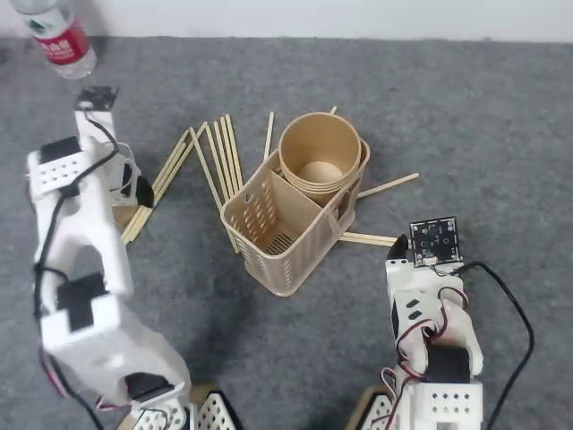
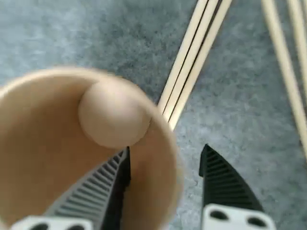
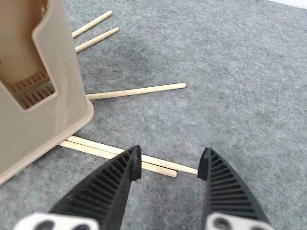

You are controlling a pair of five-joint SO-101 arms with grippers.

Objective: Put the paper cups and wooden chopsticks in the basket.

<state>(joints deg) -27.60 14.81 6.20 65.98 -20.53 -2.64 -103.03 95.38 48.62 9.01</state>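
Grasping a paper cup (image 2: 43, 143).
My left gripper (image 2: 165, 149) straddles its wall, fingers (image 2: 225, 187) seemingly unclamped; right gripper (image 3: 171, 150) spread. I pinch next.

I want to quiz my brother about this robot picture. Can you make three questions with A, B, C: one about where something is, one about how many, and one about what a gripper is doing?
1. Where is the stack of paper cups?
A on a shelf. B in one compartment of the basket. C on top of an arm.
2. How many compartments has the basket?
A one. B two. C four.
3. How is the right gripper?
A open, holding nothing. B shut on a cup. C shut on a chopstick.

Answers:
1 B: the stack stands inside one of the basket's compartments.
2 B: one divider splits it in two.
3 A: its fingers stand apart above two chopsticks lying on the carpet.
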